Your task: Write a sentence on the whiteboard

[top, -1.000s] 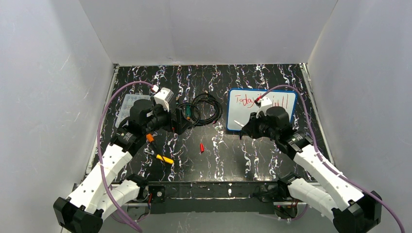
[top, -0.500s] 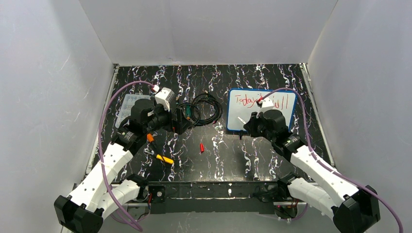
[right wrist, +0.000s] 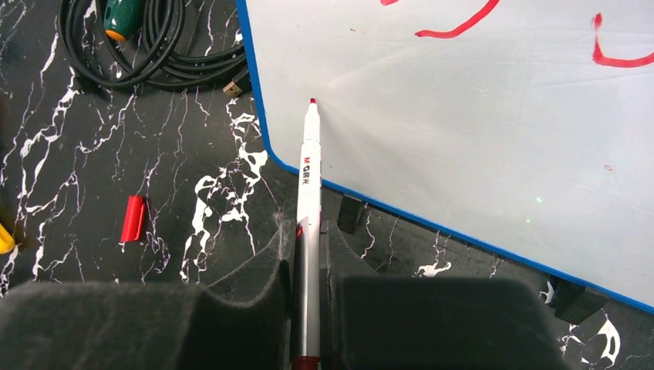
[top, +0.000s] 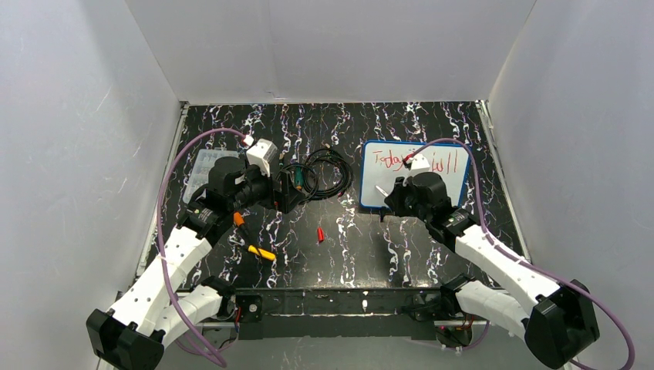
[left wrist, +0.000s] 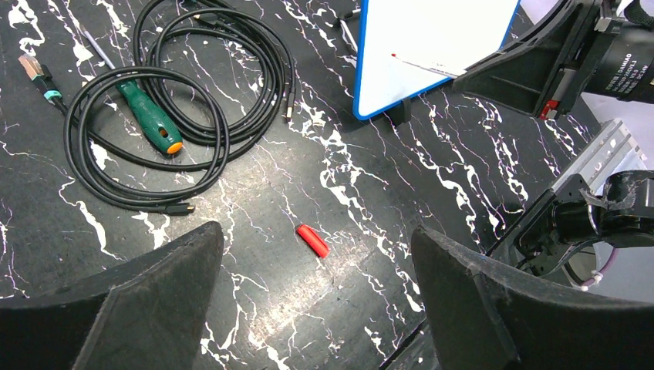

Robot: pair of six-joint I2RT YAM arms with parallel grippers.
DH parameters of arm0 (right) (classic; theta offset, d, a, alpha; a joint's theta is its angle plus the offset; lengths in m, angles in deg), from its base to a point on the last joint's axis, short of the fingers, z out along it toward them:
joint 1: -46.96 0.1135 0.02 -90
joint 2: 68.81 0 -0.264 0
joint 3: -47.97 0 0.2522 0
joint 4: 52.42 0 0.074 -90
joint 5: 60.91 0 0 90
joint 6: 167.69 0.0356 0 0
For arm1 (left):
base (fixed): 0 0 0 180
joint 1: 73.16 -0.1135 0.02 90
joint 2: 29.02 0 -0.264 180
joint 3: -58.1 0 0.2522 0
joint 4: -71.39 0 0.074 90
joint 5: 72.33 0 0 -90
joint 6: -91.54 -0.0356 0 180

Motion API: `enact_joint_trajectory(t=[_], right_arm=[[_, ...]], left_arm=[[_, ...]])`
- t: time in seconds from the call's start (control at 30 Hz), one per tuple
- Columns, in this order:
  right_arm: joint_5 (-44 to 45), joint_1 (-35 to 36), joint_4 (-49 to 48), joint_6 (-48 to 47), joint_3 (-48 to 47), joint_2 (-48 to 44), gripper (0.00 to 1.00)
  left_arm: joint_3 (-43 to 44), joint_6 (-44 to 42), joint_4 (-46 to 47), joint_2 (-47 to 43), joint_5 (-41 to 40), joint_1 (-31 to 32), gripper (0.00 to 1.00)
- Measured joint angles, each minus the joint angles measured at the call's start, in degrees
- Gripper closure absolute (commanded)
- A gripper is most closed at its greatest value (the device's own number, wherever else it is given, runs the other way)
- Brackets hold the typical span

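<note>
Whiteboard (top: 372,179): one
Red-tipped marker (right wrist: 308,200): one
Loose red cap (left wrist: 312,240): one
Black cable coil (left wrist: 274,85): one
Green-handled screwdriver (left wrist: 150,119): one
Clear plastic box (top: 202,166): one
Small orange item (top: 239,219): one
Small yellow item (top: 262,253): one
Robot arms: two, left arm (top: 173,266) and right arm (top: 497,262)

Board: rectangular whiteboard (top: 375,189) with a thin blue rounded-corner frame and small black feet, resting on the black marbled table (top: 339,247), right of centre.
Writing: red handwritten sentence (top: 389,159) near the far edge, apparently beginning "Today"; the near half is plain white.
</note>
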Motion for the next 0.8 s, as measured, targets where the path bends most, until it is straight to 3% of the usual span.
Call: enact_joint_trajectory(t=[0.8], right_arm=[[0.3, 0.4, 2.0, -1.1, 0.8, 2.2, 0.99]], left_arm=[[0.0, 0.0, 0.0, 0.1, 0.0, 0.0, 0.10]])
